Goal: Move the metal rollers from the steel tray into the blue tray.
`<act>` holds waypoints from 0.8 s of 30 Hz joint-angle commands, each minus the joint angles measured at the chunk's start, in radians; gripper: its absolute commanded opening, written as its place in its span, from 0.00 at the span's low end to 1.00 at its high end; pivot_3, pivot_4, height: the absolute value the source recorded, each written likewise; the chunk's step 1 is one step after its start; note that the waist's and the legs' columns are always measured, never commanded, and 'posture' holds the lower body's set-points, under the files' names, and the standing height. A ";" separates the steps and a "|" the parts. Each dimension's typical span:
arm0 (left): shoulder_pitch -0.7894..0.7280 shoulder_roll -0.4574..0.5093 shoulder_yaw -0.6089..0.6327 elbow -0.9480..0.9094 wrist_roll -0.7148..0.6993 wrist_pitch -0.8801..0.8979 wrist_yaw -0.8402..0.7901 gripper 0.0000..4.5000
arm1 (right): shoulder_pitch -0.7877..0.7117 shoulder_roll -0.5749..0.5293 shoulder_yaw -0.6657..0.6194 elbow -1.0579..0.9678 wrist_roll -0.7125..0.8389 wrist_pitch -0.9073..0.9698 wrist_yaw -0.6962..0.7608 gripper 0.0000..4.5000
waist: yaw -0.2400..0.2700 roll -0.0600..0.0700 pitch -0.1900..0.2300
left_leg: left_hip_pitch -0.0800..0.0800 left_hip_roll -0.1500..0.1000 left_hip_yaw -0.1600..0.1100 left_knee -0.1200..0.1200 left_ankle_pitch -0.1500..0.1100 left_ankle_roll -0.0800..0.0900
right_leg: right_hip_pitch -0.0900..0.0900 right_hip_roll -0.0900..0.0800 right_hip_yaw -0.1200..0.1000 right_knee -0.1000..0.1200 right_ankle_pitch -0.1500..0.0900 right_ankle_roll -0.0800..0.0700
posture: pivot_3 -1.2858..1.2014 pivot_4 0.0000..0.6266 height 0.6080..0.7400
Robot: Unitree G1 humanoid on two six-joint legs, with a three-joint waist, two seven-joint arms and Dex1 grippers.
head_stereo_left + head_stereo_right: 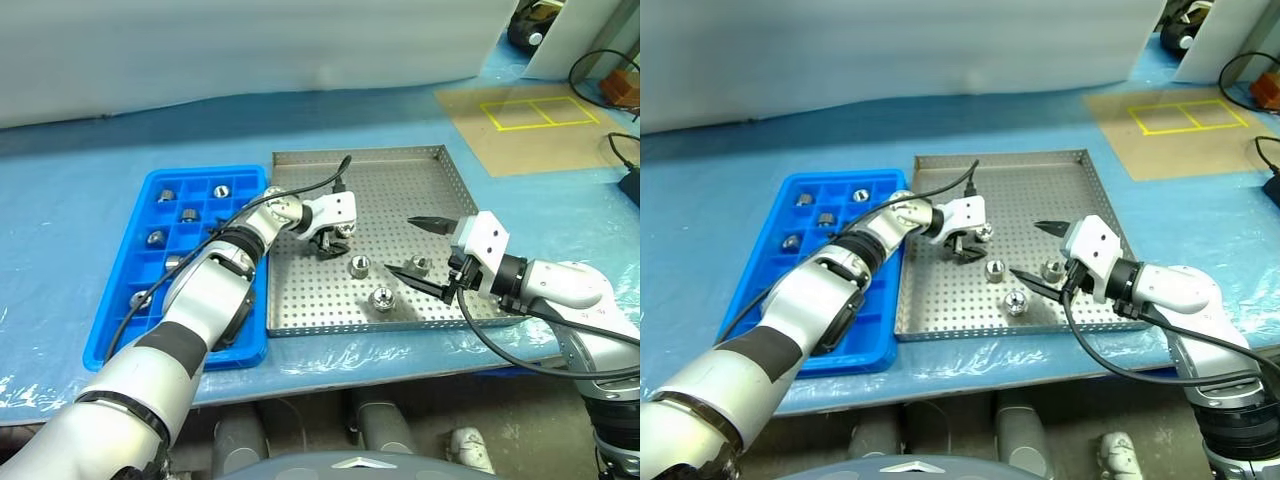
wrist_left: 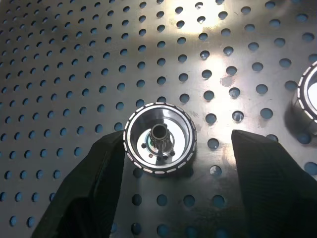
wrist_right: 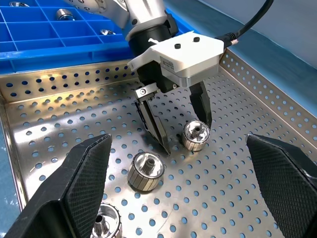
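**Inspector:** How did the arms stand?

**Assistant:** The left gripper (image 3: 185, 136) reached across from the blue tray (image 1: 118, 330) side, pitched down onto the steel tray (image 1: 400, 160) floor. Its jaws were apart, straddling one roller (image 2: 159, 138); one finger (image 2: 94, 188) lay against the roller's rim, the other stood off it, so nothing was clamped. The right gripper (image 1: 425, 255) hovered near the steel tray's right edge, pointing toward the left gripper, jaws spread wide and empty.

**Inspector:** The roller's appearance?

**Assistant:** Shiny silver, upright on the perforated floor, with a notched rim and a dark central bore around a small hub.

**Inspector:** And the others?

**Assistant:** Three more stood loose in the steel tray: one (image 1: 358, 266) just beside the left gripper, one (image 1: 381, 298) nearer the front rim, one (image 1: 421, 266) below the raised right gripper. Several sat singly in compartments of the blue tray, which lay against the steel tray's left side.
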 commanded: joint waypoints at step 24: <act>-0.067 0.170 0.191 -0.145 -0.219 0.006 -0.527 0.39 | -0.240 0.035 0.111 0.180 0.001 -0.097 0.113 1.00 | 0.009 0.000 0.001 | 0.002 0.000 0.001 -0.004 -0.001 0.001 | 0.002 -0.001 0.000 -0.004 0.000 0.000 | 0.39 0.24 1.00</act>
